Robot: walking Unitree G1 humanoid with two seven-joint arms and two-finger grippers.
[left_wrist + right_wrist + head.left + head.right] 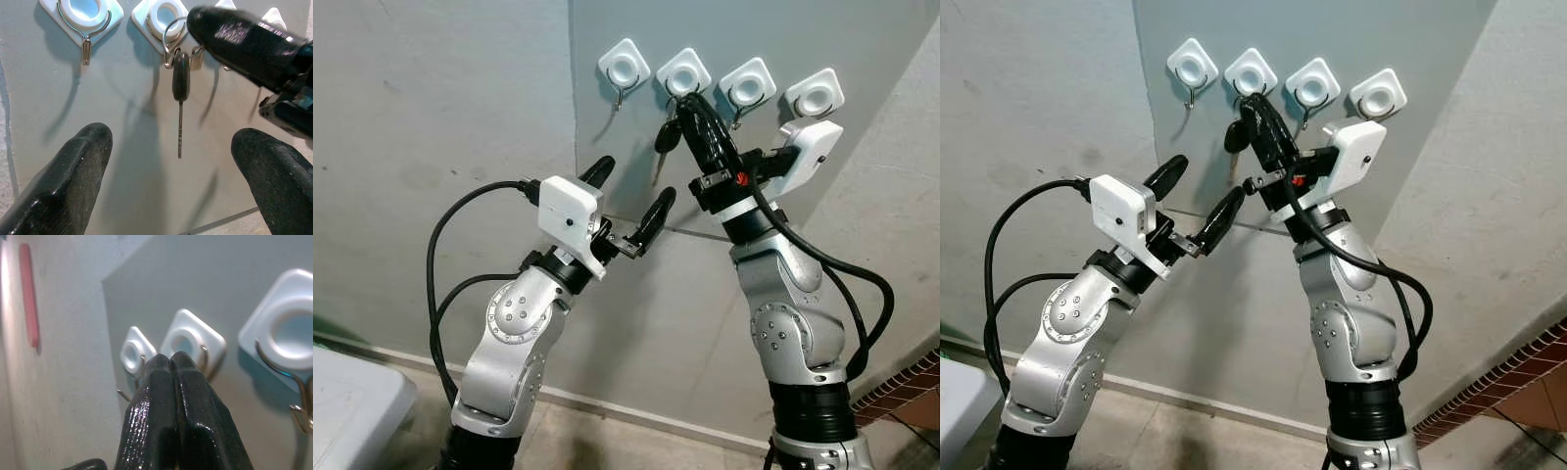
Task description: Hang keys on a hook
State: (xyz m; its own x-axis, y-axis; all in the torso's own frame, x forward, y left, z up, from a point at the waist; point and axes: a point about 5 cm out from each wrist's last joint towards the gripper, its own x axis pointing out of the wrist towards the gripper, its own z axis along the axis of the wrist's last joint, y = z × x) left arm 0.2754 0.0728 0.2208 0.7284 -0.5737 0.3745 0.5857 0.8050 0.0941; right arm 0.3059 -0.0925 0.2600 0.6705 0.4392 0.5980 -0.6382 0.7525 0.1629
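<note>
Up top in the left eye view, four white diamond-shaped hooks [684, 72] line a grey panel; the right gripper [690, 106], glossy fingers pressed together, sits at the second. Centre of the left wrist view, a black-headed key [180, 93] dangles by its wire ring from the right gripper's fingertips, between the left gripper's [178, 147] wide-spread, empty fingers.

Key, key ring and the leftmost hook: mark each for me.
key [180, 78], left wrist view, on its black head
key ring [168, 34], left wrist view, on the wire loop
leftmost hook [86, 45], left wrist view, on its metal tip
</note>
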